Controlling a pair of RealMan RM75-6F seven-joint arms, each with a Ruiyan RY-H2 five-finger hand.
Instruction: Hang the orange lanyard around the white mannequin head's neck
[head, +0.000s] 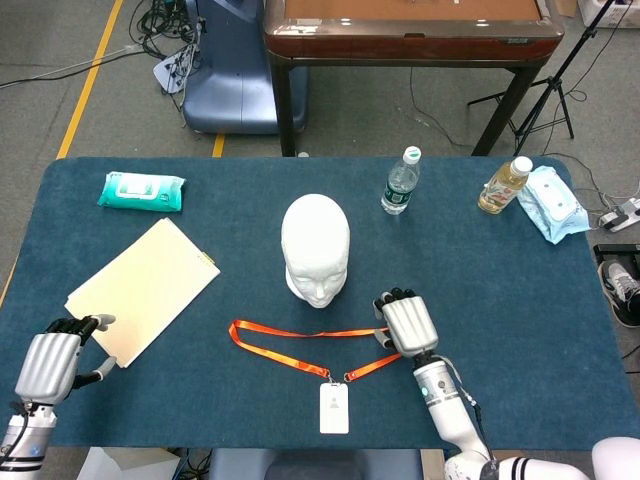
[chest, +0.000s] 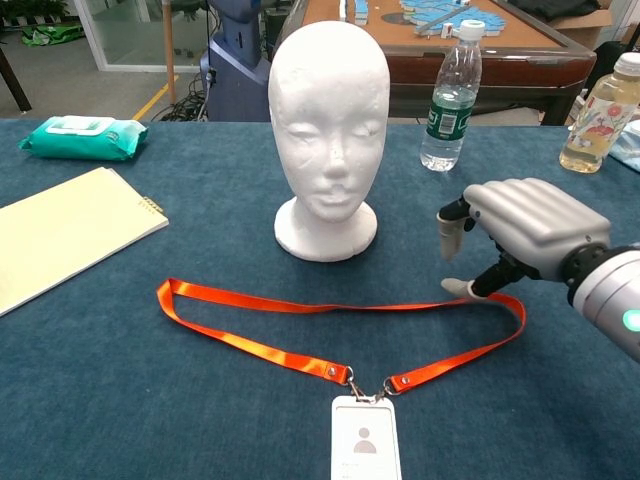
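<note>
Right hand (chest: 525, 230) poised over the orange lanyard (chest: 300, 320), at its far loop end, fingers (chest: 452, 222) spread, pinching nothing. Lanyard flat on the surface, just before the mannequin head (chest: 328, 130). Risk: snagging one strand only, dragging the loop shut.

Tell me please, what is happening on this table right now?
A two-armed robot is about to pick up the orange lanyard, which lies flat on the blue table in front of the white mannequin head. The right hand hovers over the right end of the strap, fingers apart, holding nothing. The left hand waits near the table's left front corner, beside a yellow folder. Nothing hangs on the neck yet.
</note>
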